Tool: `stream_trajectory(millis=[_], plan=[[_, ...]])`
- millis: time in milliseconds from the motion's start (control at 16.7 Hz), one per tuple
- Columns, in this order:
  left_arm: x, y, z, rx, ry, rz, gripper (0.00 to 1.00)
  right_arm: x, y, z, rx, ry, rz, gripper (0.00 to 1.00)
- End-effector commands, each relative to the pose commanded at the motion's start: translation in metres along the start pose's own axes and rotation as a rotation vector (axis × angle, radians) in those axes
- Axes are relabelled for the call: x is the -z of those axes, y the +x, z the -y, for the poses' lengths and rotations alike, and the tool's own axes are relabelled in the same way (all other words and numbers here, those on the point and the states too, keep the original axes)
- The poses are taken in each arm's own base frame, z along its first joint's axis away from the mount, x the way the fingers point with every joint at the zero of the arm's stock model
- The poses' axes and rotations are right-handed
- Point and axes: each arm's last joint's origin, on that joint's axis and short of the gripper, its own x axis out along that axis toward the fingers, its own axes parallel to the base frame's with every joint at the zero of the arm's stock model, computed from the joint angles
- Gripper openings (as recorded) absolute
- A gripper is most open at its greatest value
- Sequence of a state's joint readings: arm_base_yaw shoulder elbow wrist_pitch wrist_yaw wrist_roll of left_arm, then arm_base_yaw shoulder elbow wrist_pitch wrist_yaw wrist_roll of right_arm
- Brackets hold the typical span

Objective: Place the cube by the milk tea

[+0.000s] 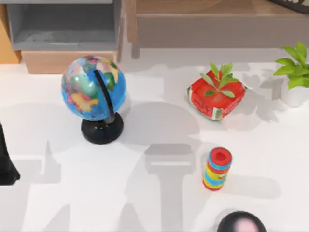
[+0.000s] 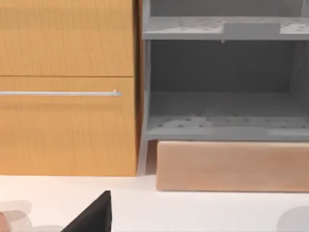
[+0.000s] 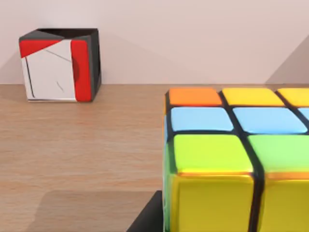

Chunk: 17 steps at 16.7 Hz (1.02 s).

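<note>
Top view: the left arm (image 1: pixel 7 162) is a dark form cut off at the desk's (image 1: pixel 159 193) 9 o'clock edge. The left wrist view shows only a dark wedge of the left claw (image 2: pixel 91 220); released or clenched cannot be told. It faces a wooden cabinet (image 2: pixel 67 87) and a grey shelf (image 2: pixel 222 72). A plant pot, red with a green sprig, stands on the desk well apart from that arm, at roughly 3 o'clock from it. A globe (image 1: pixel 94 89) lies at 9 o'clock of the plant pot and a ring stack (image 1: pixel 217 169) at 6 o'clock. A dark round object (image 1: pixel 241 223) at the 6 o'clock edge is cut off and unidentifiable. The right wrist view shows a dark sliver of the right claw (image 3: pixel 147 217), state likewise undeterminable, beside a multicoloured puzzle cube (image 3: pixel 227 159) on wood.
</note>
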State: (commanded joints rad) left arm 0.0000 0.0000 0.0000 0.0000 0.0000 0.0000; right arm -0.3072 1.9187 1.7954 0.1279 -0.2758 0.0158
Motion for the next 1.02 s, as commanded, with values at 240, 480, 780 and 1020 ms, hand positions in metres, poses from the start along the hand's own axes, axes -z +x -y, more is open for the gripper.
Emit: stream_trajectory(millis=[240,480,780,1020], plan=[[0.000,0.000,0.000,0.000,0.000,0.000,1.00,0.000,0.000,0.000,0.000,0.000,0.000,0.00],[0.000,0.000,0.000,0.000,0.000,0.000,1.00,-0.005,-0.002,0.000,0.000,-0.008,0.018,0.00],[0.000,0.000,0.000,0.000,0.000,0.000,1.00,-0.019,-0.005,-0.001,0.003,-0.007,0.034,0.00],[0.000,0.000,0.000,0.000,0.000,0.000,1.00,-0.011,-0.001,0.001,0.002,0.001,0.002,0.00]])
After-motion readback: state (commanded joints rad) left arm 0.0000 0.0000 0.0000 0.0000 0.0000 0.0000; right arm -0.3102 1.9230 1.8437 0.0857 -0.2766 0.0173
